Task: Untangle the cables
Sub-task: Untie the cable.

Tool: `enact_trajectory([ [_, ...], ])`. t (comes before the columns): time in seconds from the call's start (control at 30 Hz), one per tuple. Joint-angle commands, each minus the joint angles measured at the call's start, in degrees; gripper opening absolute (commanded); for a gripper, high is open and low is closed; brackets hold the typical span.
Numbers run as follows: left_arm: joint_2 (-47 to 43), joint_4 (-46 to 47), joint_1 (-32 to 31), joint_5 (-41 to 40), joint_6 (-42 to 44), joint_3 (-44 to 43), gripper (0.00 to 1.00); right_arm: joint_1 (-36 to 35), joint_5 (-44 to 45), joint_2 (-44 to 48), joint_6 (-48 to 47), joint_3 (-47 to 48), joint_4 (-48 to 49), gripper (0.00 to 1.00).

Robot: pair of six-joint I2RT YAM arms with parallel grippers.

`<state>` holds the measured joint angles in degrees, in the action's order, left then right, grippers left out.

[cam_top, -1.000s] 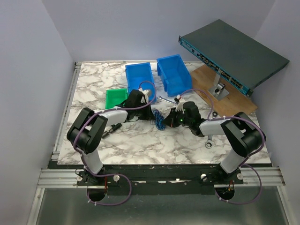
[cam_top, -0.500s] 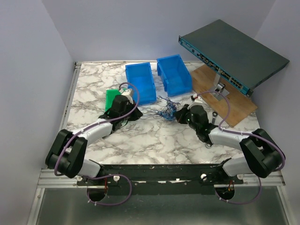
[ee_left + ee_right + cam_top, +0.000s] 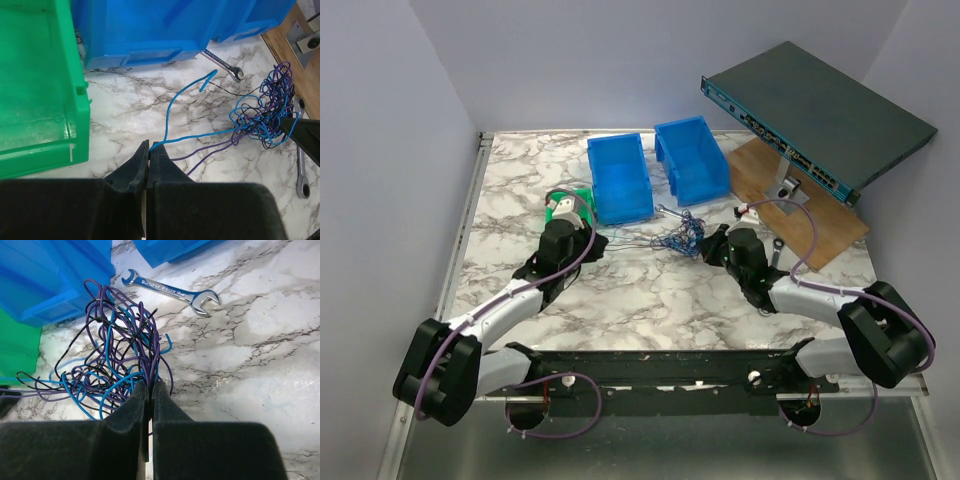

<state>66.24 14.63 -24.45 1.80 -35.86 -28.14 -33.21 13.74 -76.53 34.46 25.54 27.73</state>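
Two arms of one build: pale grey links, chunky black joint housings.
Left arm (image 3: 510, 300) and right arm (image 3: 810, 292) each carry a thin lilac cable (image 3: 775, 201), run loosely along the links and looped again below the base. Left claw (image 3: 148, 149) and right claw (image 3: 150, 386): matte black plastic, two wedge-shaped fingers tapering to narrow tips.
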Motion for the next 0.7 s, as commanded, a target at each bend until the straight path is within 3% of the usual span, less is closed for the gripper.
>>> enact_trajectory([
  [0.0,-4.8,-1.3,1.1,-12.7,-1.4,2.1,0.00,1.1,2.0,-1.4,-4.4,0.9,-2.6,0.02],
  [0.03,-5.9,-0.9,1.1,-13.7,-1.7,3.1,0.00,1.1,0.9,-1.4,-4.5,0.8,-2.3,0.06],
  [0.1,-7.4,3.8,1.1,-11.5,0.2,5.3,0.00,1.1,-5.9,-2.1,-6.5,0.2,0.7,0.45],
  [0.13,-7.3,6.6,1.1,-6.8,2.0,5.9,0.00,1.1,-10.2,-2.3,-8.1,-0.1,2.8,0.54],
  [0.2,-5.7,9.5,0.8,2.1,4.3,5.1,0.00,1.1,-18.9,-3.6,-8.8,-0.6,7.1,0.64],
  [0.43,2.4,8.6,-1.4,11.2,6.2,-0.8,0.12,1.2,-25.3,-6.8,-9.1,0.8,8.9,0.68],
  [0.57,3.5,6.3,-1.8,9.8,6.6,-2.1,0.48,1.1,-28.2,-8.8,-8.9,1.7,9.6,0.72],
  [0.67,3.6,3.8,-2.3,6.7,7.3,-2.9,0.65,1.1,-30.1,-10.8,-8.4,2.7,10.8,0.74],
])
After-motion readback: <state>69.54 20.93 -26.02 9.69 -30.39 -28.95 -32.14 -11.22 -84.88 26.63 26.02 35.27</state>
